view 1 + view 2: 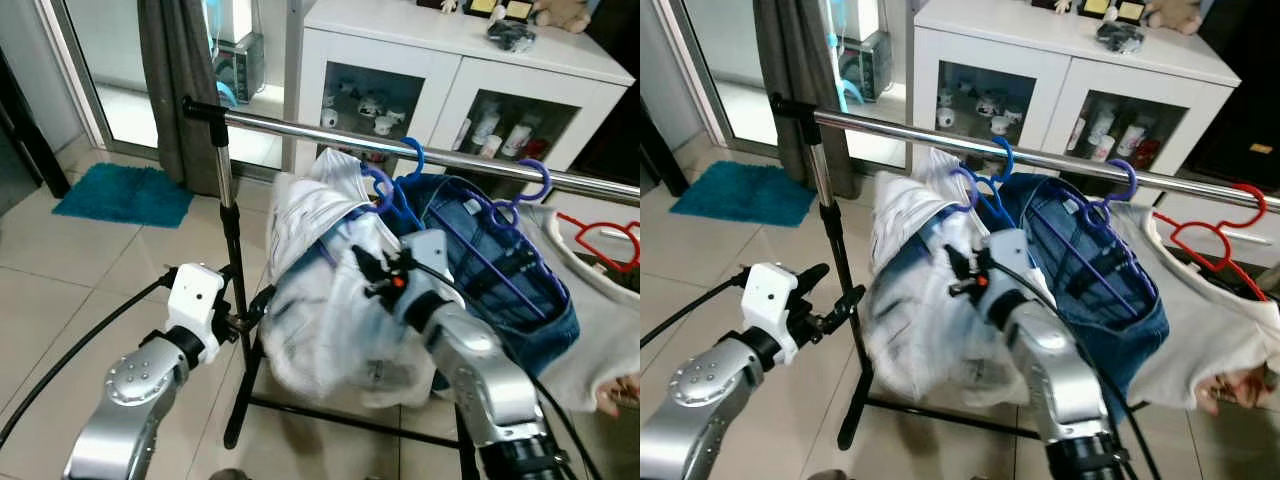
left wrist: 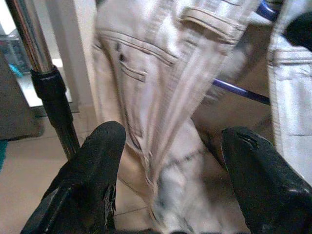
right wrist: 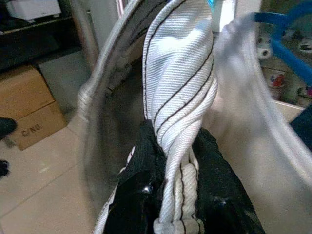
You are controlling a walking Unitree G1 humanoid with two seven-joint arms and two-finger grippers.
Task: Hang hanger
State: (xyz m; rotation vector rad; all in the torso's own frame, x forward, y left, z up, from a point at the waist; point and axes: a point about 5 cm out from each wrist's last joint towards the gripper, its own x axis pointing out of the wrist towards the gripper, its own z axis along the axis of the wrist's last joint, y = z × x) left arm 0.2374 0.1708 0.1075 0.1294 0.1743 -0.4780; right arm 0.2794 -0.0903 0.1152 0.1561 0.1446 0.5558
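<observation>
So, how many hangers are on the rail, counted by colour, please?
Blue/purple hangers: 3
Red hangers: 1
Total: 4 hangers on the metal rail

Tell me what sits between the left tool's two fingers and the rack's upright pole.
In the left wrist view, the left tool is open, with the pale trousers hanging beyond the gap. The upright pole stands to one side, only bare floor between.

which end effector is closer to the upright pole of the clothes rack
Left. The left end effector sits open right beside the upright pole; the right end effector grips the white garment farther along.
</observation>
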